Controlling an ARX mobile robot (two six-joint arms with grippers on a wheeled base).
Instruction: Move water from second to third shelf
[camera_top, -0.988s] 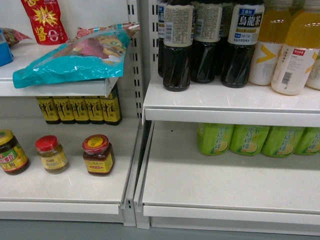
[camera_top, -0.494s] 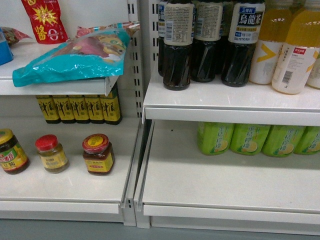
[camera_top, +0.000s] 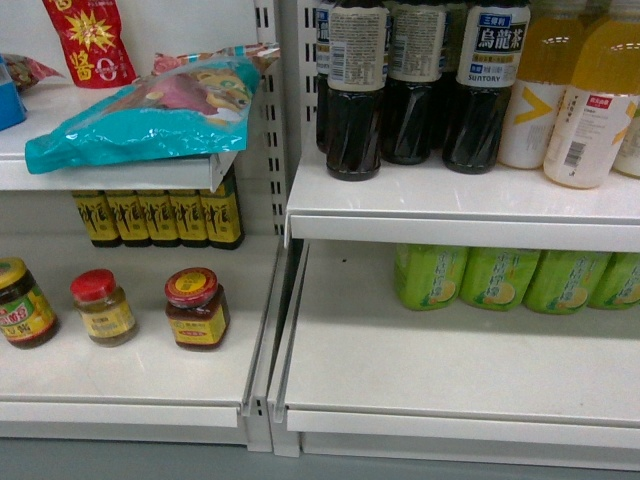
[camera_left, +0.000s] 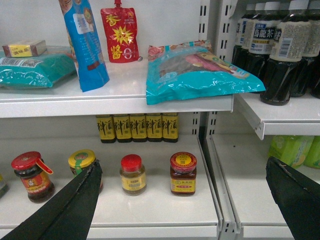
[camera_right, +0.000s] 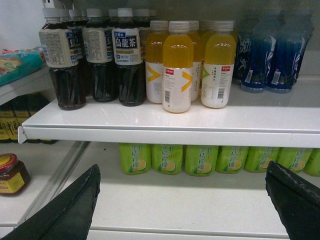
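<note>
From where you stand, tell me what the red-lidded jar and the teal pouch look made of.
Red-lidded jar: likely clear glass, since the yellowish contents show through; the glossy lid could be metal or plastic. Teal pouch: shiny plastic film, crinkled with bright glare.

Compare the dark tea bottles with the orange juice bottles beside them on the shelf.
The dark tea bottles hold near-black liquid; the orange juice bottles hold bright yellow-orange. Tea labels wrap high, near the shoulder; juice labels cover the lower body. Tea bottles stand taller. Both stand upright, with pale caps.
</note>
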